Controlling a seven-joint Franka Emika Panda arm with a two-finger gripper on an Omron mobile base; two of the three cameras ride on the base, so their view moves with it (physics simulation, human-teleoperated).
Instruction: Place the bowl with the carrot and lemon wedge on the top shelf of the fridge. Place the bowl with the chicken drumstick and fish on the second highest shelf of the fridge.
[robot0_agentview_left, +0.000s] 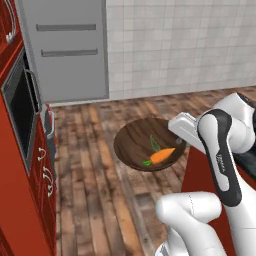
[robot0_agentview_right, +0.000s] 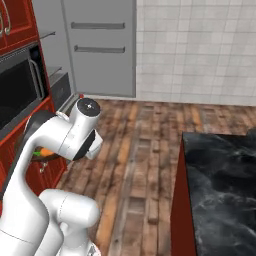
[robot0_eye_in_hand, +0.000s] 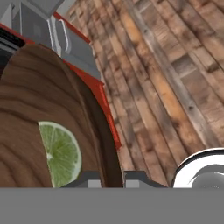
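Left base view, left to right: red cabinet column (robot0_agentview_left: 20, 165) with a built-in dark oven (robot0_agentview_left: 20, 107) runs down the left edge. Grey fridge (robot0_agentview_left: 70, 47) stands behind it at top left, door open, two horizontal racks on its inner side. White tiled wall (robot0_agentview_left: 185, 45) to its right, wood plank floor (robot0_agentview_left: 95, 200) below.

Centre: the bowl with the carrot and lemon wedge (robot0_agentview_left: 137, 142) hangs in the air over the floor, roughly level, well apart from the fridge. The carrot (robot0_agentview_left: 162, 155) lies in the right half of the bowl, stem end toward the bowl's middle. Greenish sliver just above it is likely the lemon wedge (robot0_agentview_left: 155, 144), hard to tell from this side. Gripper (robot0_agentview_left: 181, 131) sits at the bowl's right rim, white arm (robot0_agentview_left: 220, 155) coming in from the lower right.

Hand view: lemon wedge face-up inside the bowl at lower left; the brown rim (robot0_eye_in_hand: 103, 144) runs straight down between the two dark fingertips (robot0_eye_in_hand: 87, 180), one inside and one outside the wall. Claw is clamped on the bowl rim.

Right base view: arm blocks most of the bowl; just an orange bit of carrot peeks out beside the elbow at left. Black marble counter (robot0_agentview_right: 220, 185) on a red base at lower right.
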